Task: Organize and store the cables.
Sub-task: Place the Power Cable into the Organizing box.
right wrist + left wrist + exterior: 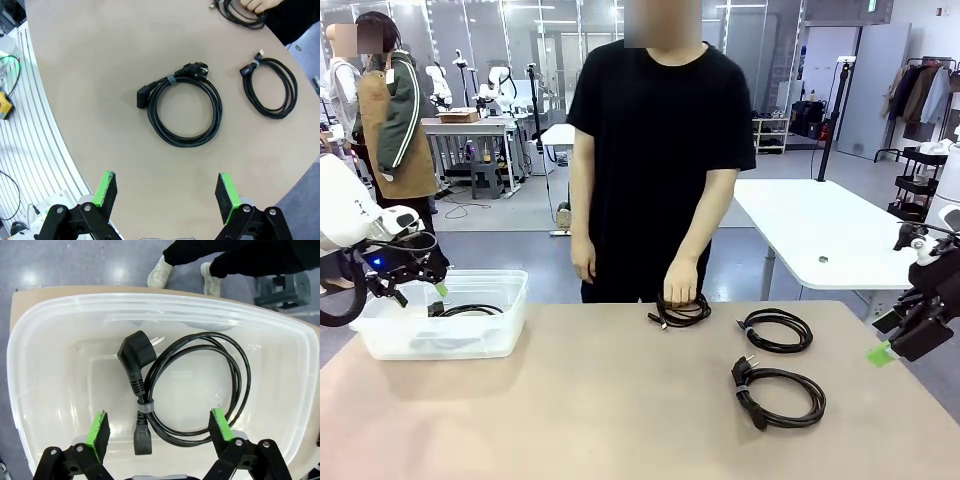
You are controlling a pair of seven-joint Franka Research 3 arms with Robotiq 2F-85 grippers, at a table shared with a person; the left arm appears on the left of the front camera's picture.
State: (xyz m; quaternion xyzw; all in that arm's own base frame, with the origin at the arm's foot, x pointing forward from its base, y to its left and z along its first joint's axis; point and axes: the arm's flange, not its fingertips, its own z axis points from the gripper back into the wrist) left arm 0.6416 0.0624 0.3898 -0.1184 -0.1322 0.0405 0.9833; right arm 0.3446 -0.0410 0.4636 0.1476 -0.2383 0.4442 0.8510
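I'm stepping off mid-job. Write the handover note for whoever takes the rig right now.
Left tool: open, empty, over the clear bin.
Right tool: open, empty, above the table, pointed at the near cable.
Done: one cable lies coiled in the bin.
Left: near cable, middle cable and the far cable under the person's hand, all on the table.

White arms [342,215], black left gripper [159,421] (green pads [98,429]), perhaps blue-lit
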